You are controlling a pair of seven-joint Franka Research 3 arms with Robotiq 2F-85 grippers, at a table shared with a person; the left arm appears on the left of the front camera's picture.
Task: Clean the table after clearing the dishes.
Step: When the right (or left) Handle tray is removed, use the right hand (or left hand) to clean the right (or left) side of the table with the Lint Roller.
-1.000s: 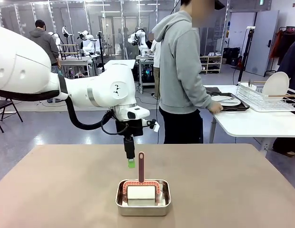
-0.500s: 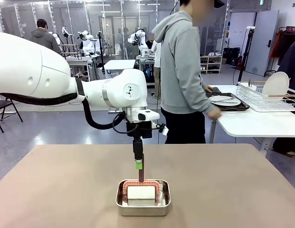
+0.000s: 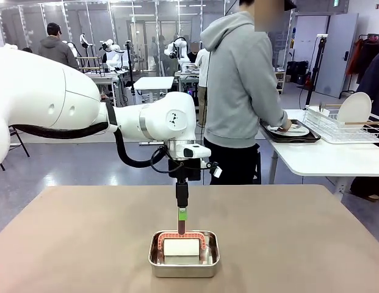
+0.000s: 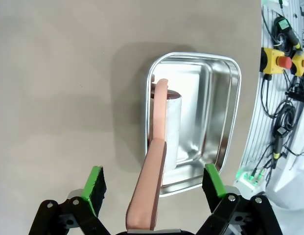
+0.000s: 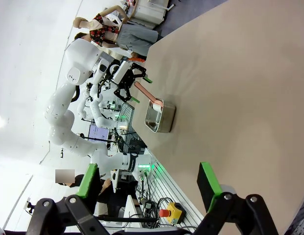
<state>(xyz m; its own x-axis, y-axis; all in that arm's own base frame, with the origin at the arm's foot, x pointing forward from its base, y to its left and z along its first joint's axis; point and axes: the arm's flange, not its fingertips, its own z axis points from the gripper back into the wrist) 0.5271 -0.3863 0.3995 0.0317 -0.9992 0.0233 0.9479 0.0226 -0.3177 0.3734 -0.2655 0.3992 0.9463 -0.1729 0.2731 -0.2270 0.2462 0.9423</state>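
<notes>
The tan table (image 3: 85, 244) carries a small steel pan (image 3: 184, 259) near its front middle. In the pan stands a cleaning tool, a white block (image 3: 181, 247) in a pink frame with an upright pink-brown handle (image 3: 181, 227). My left gripper (image 3: 182, 213) hangs over the pan, open, its green pads (image 4: 95, 183) on either side of the handle (image 4: 149, 196) with a gap on both sides. My right gripper (image 5: 149, 183) is open and holds nothing, well off from the pan (image 5: 159, 117). The dishes, white plates (image 3: 290, 129) on a dark tray (image 3: 305, 137), lie on a white side table at the right.
A person in a grey hoodie (image 3: 241, 91) stands at the far edge, a hand at the tray. A white dish rack (image 3: 345, 125) with an upright plate stands beside it. Cables and a yellow button box (image 4: 274, 61) lie past the table's near edge.
My left gripper moved right and down, from beside the handle to around it. The person turned further toward the side table and put a hand on the tray.
</notes>
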